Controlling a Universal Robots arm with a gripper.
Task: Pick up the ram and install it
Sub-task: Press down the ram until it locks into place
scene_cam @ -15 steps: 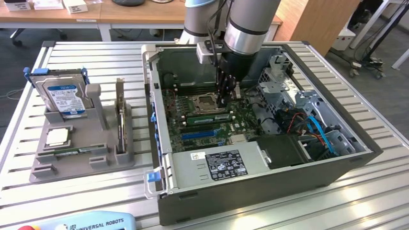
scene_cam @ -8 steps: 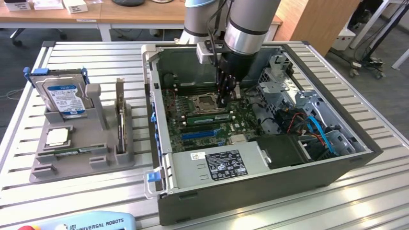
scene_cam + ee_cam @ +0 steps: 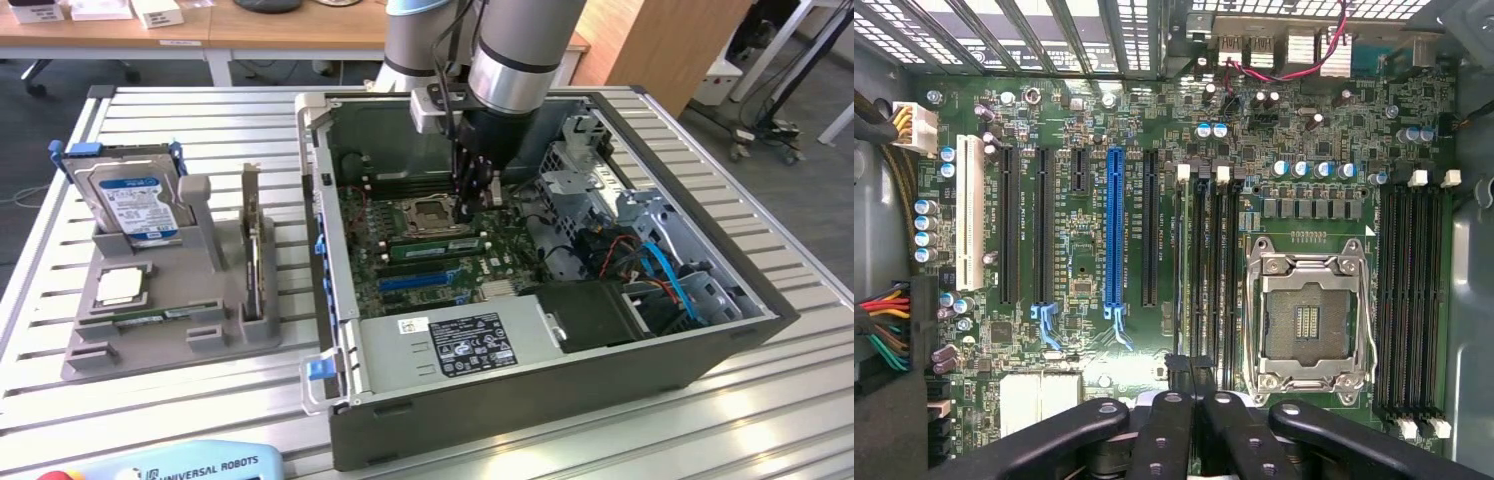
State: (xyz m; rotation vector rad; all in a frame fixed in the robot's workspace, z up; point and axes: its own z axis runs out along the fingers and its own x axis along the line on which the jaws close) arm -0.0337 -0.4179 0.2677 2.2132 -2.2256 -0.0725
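Wrist view, nearest first: the black fingers [image 3: 1174, 430] of the tool [image 3: 1192, 420] are pressed fully together, closed with no gap. Just past the tips, a thin green ram [image 3: 1176, 265] stands on edge in the memory slots [image 3: 1209, 275] beside the processor socket [image 3: 1309, 325], in line with the closed tool; cannot tell if the tips touch it or clamp it. Farther off: blue card slot [image 3: 1115, 235], black slots, white slot [image 3: 971, 215], rear ports.

Exterior view, near to far: blue pendant [image 3: 174, 465] at the bench [image 3: 160, 400] edge, then the open computer case [image 3: 534, 390] with its labelled power supply [image 3: 461, 345]. The tool [image 3: 470, 205] reaches down inside over the motherboard [image 3: 427, 235]. On the exterior view's left, a grey holder [image 3: 160, 325] carries a hard drive [image 3: 134, 205] and an upright card [image 3: 251, 235].
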